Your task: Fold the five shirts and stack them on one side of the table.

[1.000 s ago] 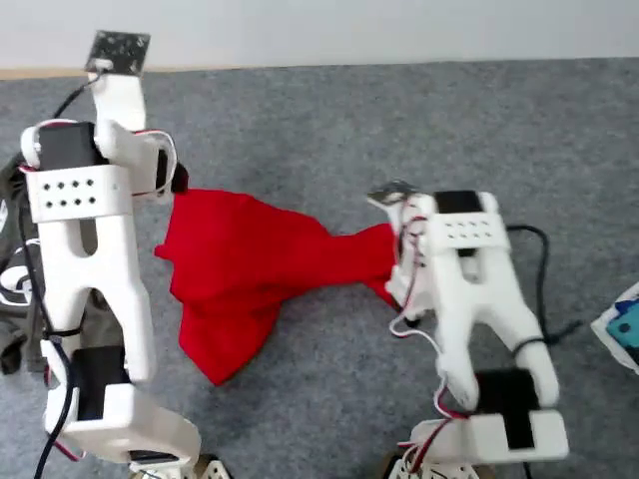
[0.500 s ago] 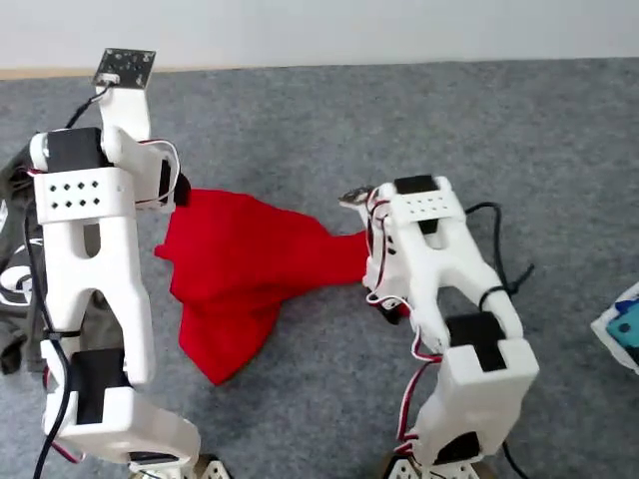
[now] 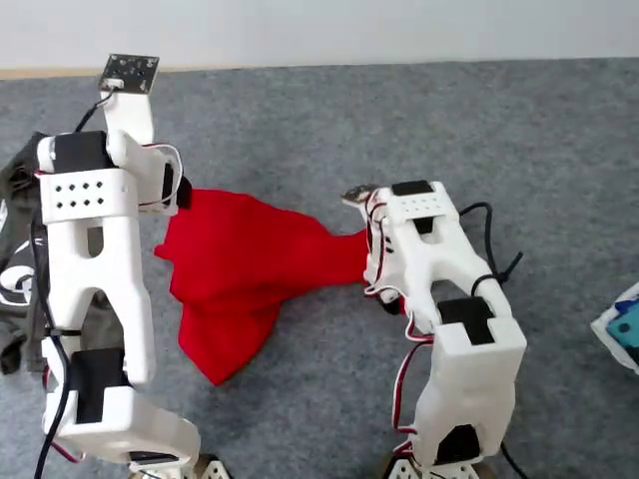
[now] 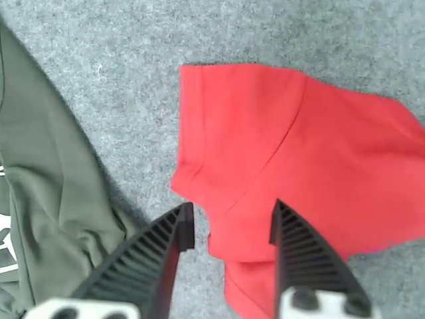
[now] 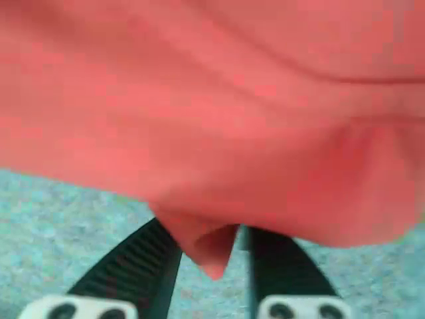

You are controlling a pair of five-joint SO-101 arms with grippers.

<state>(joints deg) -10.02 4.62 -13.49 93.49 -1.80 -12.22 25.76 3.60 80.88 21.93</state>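
Red shirt (image 3: 250, 274) lies near the middle of the desk (image 3: 519, 140), a bit toward the left edge. It's not flat: the wide end is bunched with a flap folded toward the front edge, and the other end is drawn into a narrow neck that runs to the right arm (image 3: 439, 289).

Right gripper (image 5: 206, 234) is closing on a fold of the red shirt (image 5: 212, 100). A tuck of fabric sits loose between the black fingers (image 5: 156, 256), with grey desk surface (image 5: 60, 212) beneath.

Left gripper (image 4: 232, 211) has its jaws apart with nothing between them. It's over the shirt's left end (image 4: 299, 146), by the sleeve hem and a seam. One finger (image 4: 163, 242) is over bare grey, the other over red cloth. Can't tell whether the tips touch the fabric. In the high view the left arm (image 3: 90, 230) stands along the left edge, its wrist at the shirt's far-left corner.

Dark green shirt (image 3: 14, 289) lies crumpled at the left edge, partly under the left arm and just beside the red one. In the left wrist view its edge (image 4: 46, 166) is close to the red sleeve, with a strip of grey between them.

Light blue item (image 3: 621, 329) is at the right edge, well apart from the shirts.
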